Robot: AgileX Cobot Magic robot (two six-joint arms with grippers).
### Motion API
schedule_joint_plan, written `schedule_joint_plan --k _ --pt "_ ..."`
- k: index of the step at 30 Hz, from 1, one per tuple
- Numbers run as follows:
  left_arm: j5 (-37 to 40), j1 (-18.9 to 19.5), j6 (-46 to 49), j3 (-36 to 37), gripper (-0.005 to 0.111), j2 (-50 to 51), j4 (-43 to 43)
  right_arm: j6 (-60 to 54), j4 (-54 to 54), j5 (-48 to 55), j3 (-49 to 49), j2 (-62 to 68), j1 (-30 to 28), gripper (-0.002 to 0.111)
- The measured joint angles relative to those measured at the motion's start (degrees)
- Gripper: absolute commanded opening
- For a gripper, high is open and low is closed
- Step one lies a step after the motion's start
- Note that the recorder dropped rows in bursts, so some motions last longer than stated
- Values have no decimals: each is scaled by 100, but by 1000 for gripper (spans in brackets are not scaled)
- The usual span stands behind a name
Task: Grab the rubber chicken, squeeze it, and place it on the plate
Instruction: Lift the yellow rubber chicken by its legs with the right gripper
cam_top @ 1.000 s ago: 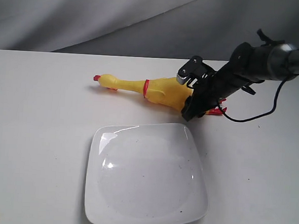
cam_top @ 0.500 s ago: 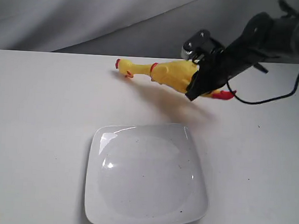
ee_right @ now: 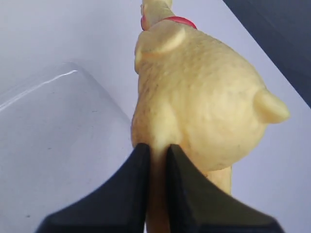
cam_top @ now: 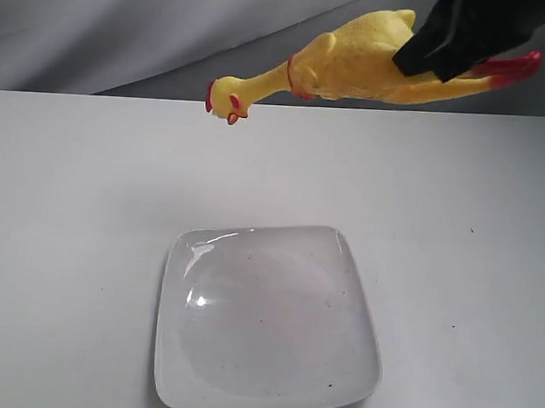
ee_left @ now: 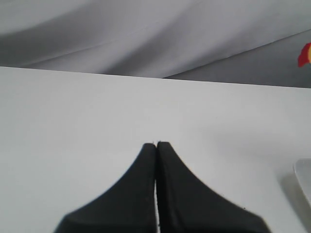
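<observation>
Clamping rubber chicken (cam_top: 355, 56), right fingers (ee_right: 124, 199) hide upper legs.

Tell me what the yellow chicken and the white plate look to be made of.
The rubber chicken: likely soft rubber or vinyl, matte with a fine pebbled skin in the right wrist view; it seems to narrow where the right gripper pinches it. The plate: probably glazed ceramic, possibly melamine; glossy white, with sharp highlights near its rim and small dark specks.
</observation>
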Motion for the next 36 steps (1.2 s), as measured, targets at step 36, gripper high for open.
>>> schedule_joint_plan --k 36 --pt "-2009 0 -445 9 1 0 101 -1442 2334 -539 3079 -2710 0 0"
